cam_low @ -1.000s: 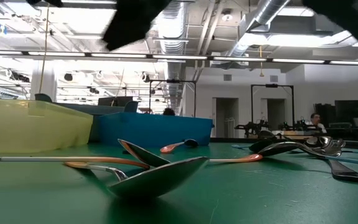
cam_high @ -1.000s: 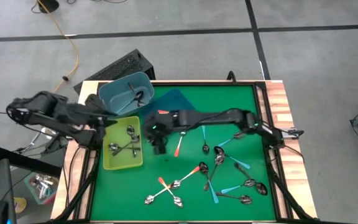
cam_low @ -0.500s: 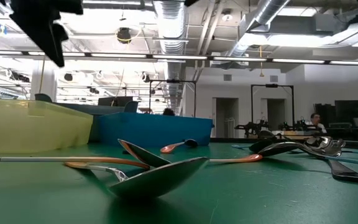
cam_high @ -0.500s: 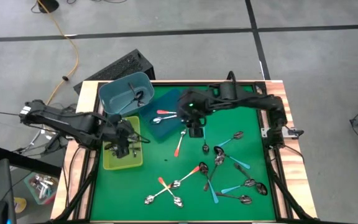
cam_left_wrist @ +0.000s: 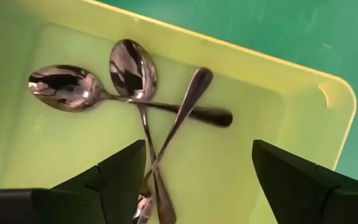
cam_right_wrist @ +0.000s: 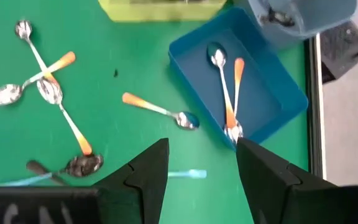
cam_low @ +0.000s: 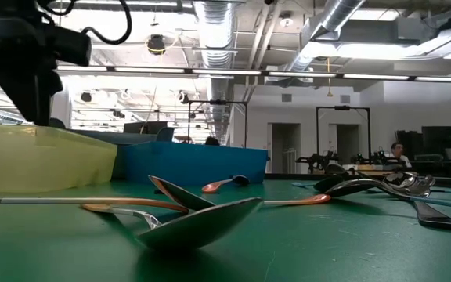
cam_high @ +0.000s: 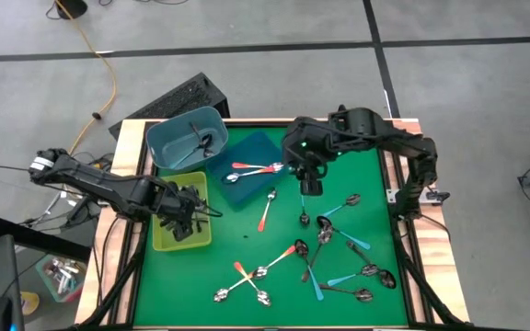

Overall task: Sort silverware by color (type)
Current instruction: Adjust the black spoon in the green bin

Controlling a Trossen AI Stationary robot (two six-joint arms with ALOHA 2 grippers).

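Right, from the high view I see no readable writing anywhere. My left gripper [cam_high: 184, 221] hangs over the yellow tray [cam_high: 166, 242], fingers spread, holding nothing. My right gripper [cam_high: 310, 187] hovers just beside the blue tray [cam_high: 251, 147], also parted and empty. A grey-blue bin [cam_high: 168, 138] sits behind both trays on the green mat [cam_high: 237, 244]. Loose spoons [cam_high: 325, 253] lie scattered across the mat's right and near side, several crossing one another.

Low view: one spoon bowl [cam_low: 202, 222] stands large in the foreground, shiny and curved, blocking a small part of the mat. The yellow tray's translucent wall stands at left, with the left arm dark above it.

Left wrist view: three plain silver spoons [cam_left_wrist: 135, 93] lie crossed inside the glossy yellow tray, handles overlapping.

Right wrist view: two orange-handled spoons [cam_right_wrist: 232, 93] lie side by side in the blue tray; another orange-handled spoon [cam_right_wrist: 157, 109] rests on the mat just outside it.
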